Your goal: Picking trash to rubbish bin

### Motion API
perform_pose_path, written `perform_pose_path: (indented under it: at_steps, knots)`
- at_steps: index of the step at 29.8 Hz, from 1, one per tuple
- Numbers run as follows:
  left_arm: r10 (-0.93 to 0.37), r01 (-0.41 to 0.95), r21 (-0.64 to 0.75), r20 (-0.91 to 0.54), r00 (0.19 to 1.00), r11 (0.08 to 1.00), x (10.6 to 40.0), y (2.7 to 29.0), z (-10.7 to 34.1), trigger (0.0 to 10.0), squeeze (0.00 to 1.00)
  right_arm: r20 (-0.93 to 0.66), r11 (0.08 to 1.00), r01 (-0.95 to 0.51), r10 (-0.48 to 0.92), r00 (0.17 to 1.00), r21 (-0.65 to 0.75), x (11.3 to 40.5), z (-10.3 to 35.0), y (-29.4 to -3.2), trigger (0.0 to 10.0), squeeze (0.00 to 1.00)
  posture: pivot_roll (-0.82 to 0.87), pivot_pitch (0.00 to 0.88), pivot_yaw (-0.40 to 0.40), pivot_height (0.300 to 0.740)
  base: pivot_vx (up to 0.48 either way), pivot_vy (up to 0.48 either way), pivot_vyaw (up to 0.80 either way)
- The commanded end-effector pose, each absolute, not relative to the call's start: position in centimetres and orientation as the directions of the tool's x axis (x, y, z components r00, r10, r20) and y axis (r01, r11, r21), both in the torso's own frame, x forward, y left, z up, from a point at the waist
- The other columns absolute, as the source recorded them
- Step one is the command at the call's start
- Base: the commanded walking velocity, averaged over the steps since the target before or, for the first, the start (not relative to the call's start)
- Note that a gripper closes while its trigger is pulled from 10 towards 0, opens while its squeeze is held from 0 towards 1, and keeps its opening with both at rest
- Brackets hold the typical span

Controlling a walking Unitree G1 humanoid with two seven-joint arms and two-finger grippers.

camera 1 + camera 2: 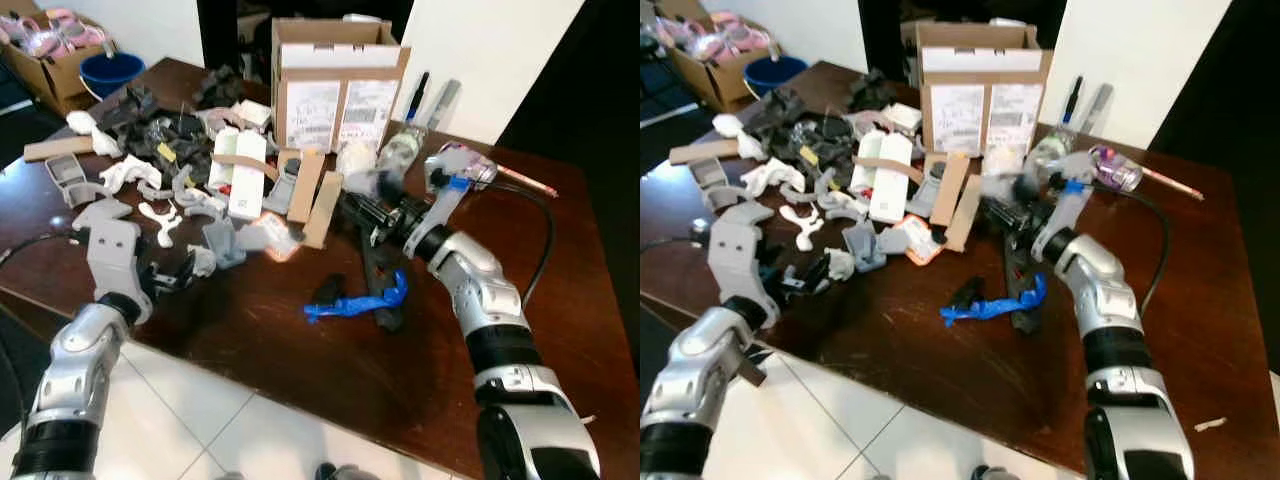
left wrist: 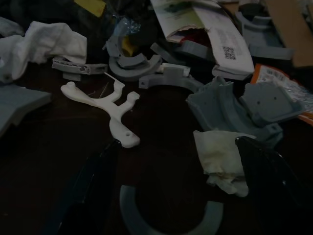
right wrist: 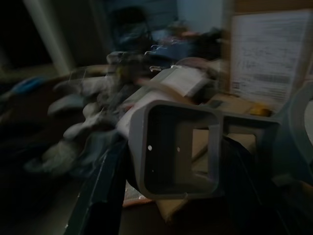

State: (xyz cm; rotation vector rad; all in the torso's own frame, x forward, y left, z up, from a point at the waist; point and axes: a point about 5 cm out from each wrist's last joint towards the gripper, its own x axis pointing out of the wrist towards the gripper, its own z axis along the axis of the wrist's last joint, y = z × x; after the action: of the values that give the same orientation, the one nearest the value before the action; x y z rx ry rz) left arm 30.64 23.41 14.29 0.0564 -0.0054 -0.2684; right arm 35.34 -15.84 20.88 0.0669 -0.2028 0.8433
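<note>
1. Dark wooden table (image 1: 300, 340) covered in clutter, mostly grey and white plastic parts, across its far-left half.
2. Right tool (image 3: 171, 161) is clamped on a grey box-shaped plastic frame (image 3: 178, 149), held above the table centre, just in front of the cardboard strips (image 1: 313, 200).
3. Left tool (image 2: 176, 181) spread wide, low over the table near its near-left edge. Crumpled white tissue (image 2: 220, 159) lies between its fingers, close to one fingertip (image 2: 254, 152); grey curved ring piece (image 2: 166, 223) also between them, nearer the wrist. White Y-shaped plastic piece (image 2: 110, 110) lies just beyond the other finger.
4. Blue plastic scrap (image 1: 358, 300) on the table near its middle, touching a black part (image 1: 380, 285).
5. Open cardboard box (image 1: 335, 85) with printed labels at the far edge; contents can't be made out.
6. Off the table, far left on the floor: blue tub (image 1: 110, 72) and a cardboard box holding pink items (image 1: 55, 40).
7. Clear bottle (image 1: 400, 152) beside the labelled box.
</note>
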Motion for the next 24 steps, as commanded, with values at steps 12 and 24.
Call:
perform_pose_path:
  at_steps: [12, 24]
  knots:
    - [-0.272, 0.272, 0.038, -0.023, 0.962, 0.961, 30.3, 23.0, 13.3, 10.0, 0.00, 0.148, 0.313, -0.948, 0.942, 0.302, -0.062, 30.6, 20.5, -16.0, 0.0, 0.00, 0.10, 0.215, -0.093, 0.740, 0.000, 0.000, 0.00]
    - [-0.307, 0.309, 0.030, -0.059, 0.950, 0.951, 29.9, 22.5, 12.8, 10.0, 0.00, 0.085, 0.244, -0.969, 0.967, 0.241, -0.032, 29.6, 19.8, -15.5, 0.0, 0.00, 0.11, 0.225, -0.096, 0.740, 0.000, 0.000, 0.00]
